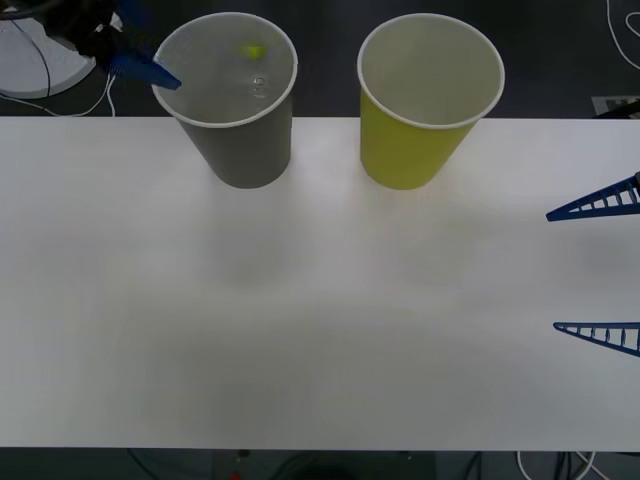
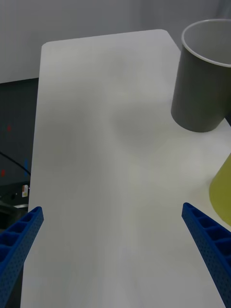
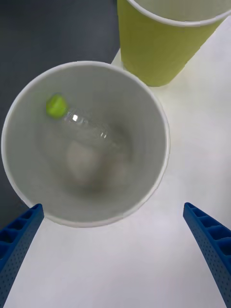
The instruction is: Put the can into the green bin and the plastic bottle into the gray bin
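A broad white rectangular table (image 1: 300,330) is stretching out below me, and white cables (image 1: 625,35) are trailing across the dark floor (image 1: 330,60) beyond it.

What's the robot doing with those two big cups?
It's sorting trash. The plastic bottle already lies inside the gray bin, and the left gripper hangs open just above it. The green bin stands beside the gray one. The right gripper waits open over the table, holding nothing.
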You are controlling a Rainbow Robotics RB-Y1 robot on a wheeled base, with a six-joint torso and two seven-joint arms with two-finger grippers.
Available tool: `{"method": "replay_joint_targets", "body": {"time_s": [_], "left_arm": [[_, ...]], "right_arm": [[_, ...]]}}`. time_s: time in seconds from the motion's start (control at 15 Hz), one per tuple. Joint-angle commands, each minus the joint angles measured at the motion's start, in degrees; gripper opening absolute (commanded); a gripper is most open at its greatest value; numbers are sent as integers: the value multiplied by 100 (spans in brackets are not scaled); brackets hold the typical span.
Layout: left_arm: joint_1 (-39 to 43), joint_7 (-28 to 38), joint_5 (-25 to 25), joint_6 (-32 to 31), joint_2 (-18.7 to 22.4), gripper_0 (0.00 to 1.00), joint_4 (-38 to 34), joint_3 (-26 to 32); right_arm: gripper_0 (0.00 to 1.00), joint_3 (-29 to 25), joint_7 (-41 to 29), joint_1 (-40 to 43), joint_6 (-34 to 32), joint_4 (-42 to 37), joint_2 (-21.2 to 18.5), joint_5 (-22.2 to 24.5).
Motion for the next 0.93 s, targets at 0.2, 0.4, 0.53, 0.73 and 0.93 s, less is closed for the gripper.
{"method": "replay_joint_targets", "body": {"time_s": [0.2,0.4,0.53,0.73,0.93], "left_arm": [[1301,-78,535,0,308,100,-819,972],[2128,-553,807,0,405,100,-1136,1614],[2602,-992,939,0,458,100,-1232,1912],[3182,-1643,1080,62,458,100,-1320,2290],[3762,-2135,1273,158,458,100,-1531,2598]], "right_arm": [[100,0,0,0,0,0,0,0],[100,0,0,0,0,0,0,0],[100,0,0,0,0,0,0,0],[100,0,0,0,0,0,0,0],[100,0,0,0,0,0,0,0]]}}
